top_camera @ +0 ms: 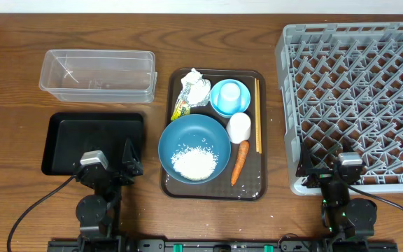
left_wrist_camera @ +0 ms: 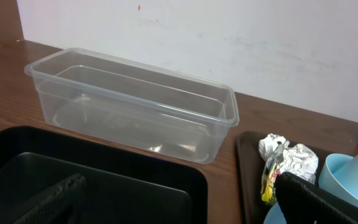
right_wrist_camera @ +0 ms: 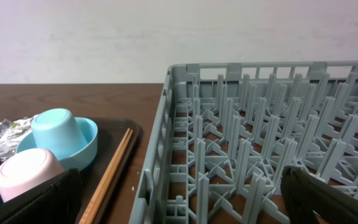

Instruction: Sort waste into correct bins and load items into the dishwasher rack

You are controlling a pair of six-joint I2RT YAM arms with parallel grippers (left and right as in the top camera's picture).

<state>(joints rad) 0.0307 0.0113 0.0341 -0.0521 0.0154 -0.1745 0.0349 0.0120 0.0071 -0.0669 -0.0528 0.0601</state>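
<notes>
A brown serving tray (top_camera: 175,183) holds a large dark-blue bowl (top_camera: 187,134) with white rice (top_camera: 193,163), a small light-blue bowl (top_camera: 229,98), a white cup (top_camera: 239,127), an orange carrot (top_camera: 239,162), wooden chopsticks (top_camera: 258,115), a crumpled white-silver wrapper (top_camera: 196,89) and a yellow-green packet (top_camera: 181,108). The clear tub (top_camera: 96,73) and black tray (top_camera: 93,143) lie left. The grey rack (top_camera: 355,98) is right. My left gripper (top_camera: 117,168) is open and empty over the black tray's near right corner. My right gripper (top_camera: 324,171) is open and empty at the rack's near left corner.
The left wrist view shows the clear tub (left_wrist_camera: 135,106), black tray (left_wrist_camera: 104,180), wrapper (left_wrist_camera: 291,155) and packet (left_wrist_camera: 269,183). The right wrist view shows the rack wall (right_wrist_camera: 160,149), chopsticks (right_wrist_camera: 114,168), light-blue bowl (right_wrist_camera: 86,146) and white cup (right_wrist_camera: 27,174). A white wall stands behind the table.
</notes>
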